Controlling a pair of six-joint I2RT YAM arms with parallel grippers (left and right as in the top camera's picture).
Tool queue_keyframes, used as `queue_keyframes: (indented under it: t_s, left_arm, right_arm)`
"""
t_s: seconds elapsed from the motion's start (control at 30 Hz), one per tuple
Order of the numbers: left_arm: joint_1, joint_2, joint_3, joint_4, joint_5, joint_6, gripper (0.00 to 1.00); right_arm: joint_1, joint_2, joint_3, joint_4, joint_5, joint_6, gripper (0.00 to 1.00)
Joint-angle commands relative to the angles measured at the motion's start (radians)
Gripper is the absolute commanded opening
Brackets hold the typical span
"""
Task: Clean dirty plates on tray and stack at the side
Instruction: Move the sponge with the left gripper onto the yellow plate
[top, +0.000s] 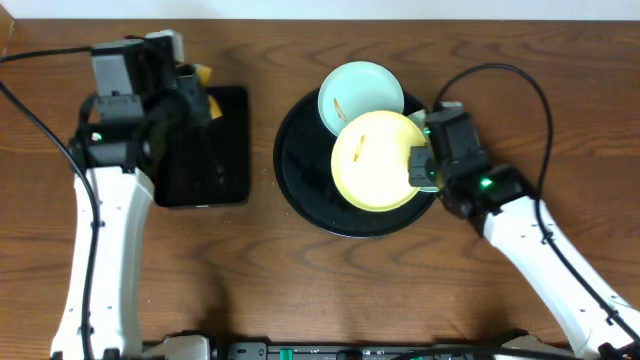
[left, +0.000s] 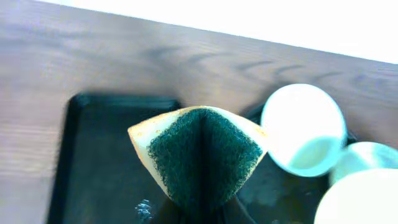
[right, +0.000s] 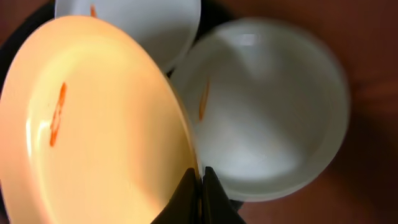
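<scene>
Right gripper (right: 200, 180): I pinch the smooth, round yellow plate (right: 93, 124) by its rim.
Left gripper (left: 202, 214): I clamp a folded sponge (left: 202, 155), coarse green face out.

Even, bright light falls overhead on the wooden surface (top: 320, 290), with a faint sheen on the rectangular black tray (top: 225, 160). The left wrist view blows out white along its top; its sponge (left: 202, 152) is sharp, the mint plate (left: 303, 127) blurred. The right wrist view is soft and warm-tinted, turning the yellow plate (right: 93, 124) peach.
</scene>
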Motion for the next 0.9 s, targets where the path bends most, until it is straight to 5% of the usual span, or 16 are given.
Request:
queue_keyframes:
  t_s: [0.0,0.33,0.63,0.87]
  left_arm:
    - [-0.113,-0.006,0.009,0.039,-0.001,-0.019,0.07]
    - [-0.364,0.191,0.009,0.073,-0.001,-0.009,0.08]
    - [-0.512,0.245,0.005,-0.064,-0.005,0.037,0.07]
    - [-0.55,0.246,-0.165,0.035,-0.012,0.04,0.08]
  right_arm:
    - [-0.061,0.003,-0.01,-0.046,-0.205,0.058,0.02]
    - [-0.074,0.193,-0.022,-0.011,-0.282,-0.017,0.01]
    - [-0.077,0.208,-0.022,-0.01,-0.232,-0.02,0.02]
    - [-0.077,0.208,-0.022,-0.009,-0.233,-0.02,0.02]
